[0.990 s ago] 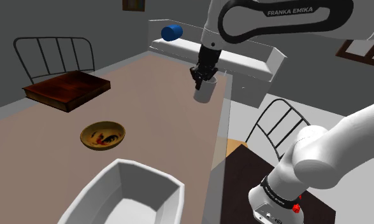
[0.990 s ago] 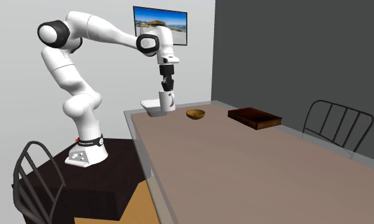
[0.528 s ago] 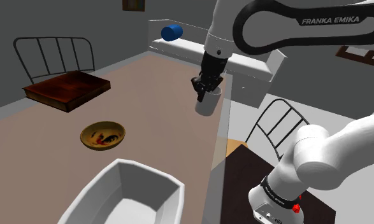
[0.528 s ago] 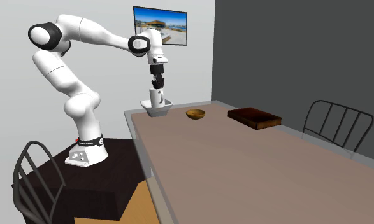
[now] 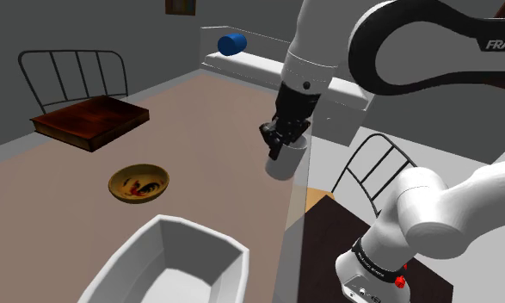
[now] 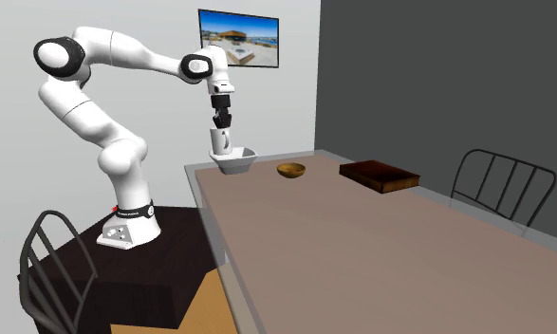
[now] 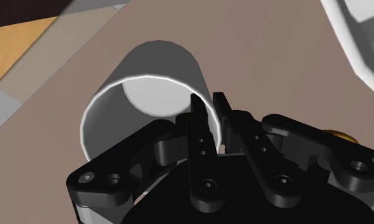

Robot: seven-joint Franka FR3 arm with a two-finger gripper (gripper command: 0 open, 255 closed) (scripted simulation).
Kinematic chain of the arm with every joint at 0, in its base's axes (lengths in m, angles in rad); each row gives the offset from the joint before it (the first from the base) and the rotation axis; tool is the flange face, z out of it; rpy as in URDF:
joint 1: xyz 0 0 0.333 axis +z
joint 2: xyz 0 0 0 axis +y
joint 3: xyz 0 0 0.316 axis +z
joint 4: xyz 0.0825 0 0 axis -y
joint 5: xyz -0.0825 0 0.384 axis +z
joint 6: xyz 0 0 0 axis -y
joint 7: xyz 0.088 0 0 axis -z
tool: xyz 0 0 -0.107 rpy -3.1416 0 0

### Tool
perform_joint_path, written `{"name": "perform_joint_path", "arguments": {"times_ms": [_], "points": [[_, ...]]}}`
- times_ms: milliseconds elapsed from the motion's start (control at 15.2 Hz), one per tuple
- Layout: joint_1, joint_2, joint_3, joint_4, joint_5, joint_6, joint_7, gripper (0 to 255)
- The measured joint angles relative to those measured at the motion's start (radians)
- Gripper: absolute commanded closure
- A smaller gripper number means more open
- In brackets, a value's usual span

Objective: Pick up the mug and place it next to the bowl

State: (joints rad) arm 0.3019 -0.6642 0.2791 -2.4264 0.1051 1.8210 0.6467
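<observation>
With the hand (image 7: 209, 111) clamped on the rim of the mug (image 5: 286, 163), carry it level from the surface (image 5: 216, 129) edge to just beside the bowl (image 5: 138, 183).

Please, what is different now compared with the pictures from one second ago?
The gripper, shut on the white mug all along, carried it toward the shoulder view's lower right, nearer the stand, and to the second exterior view's left. The bowl, the white tub and the brown book stayed in place.
</observation>
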Motion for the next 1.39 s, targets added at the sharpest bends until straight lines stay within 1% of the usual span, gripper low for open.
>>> {"name": "perform_joint_path", "arguments": {"times_ms": [132,264,858,1386], "points": [[0.023,-0.023,0.036,-0.013,0.026,-0.008,0.044,255],[0.032,-0.025,0.054,-0.031,0.037,0.008,0.062,255],[0.042,-0.011,0.082,-0.134,0.056,0.124,0.075,255],[0.044,0.024,0.105,-0.223,0.069,0.248,0.08,255]]}}
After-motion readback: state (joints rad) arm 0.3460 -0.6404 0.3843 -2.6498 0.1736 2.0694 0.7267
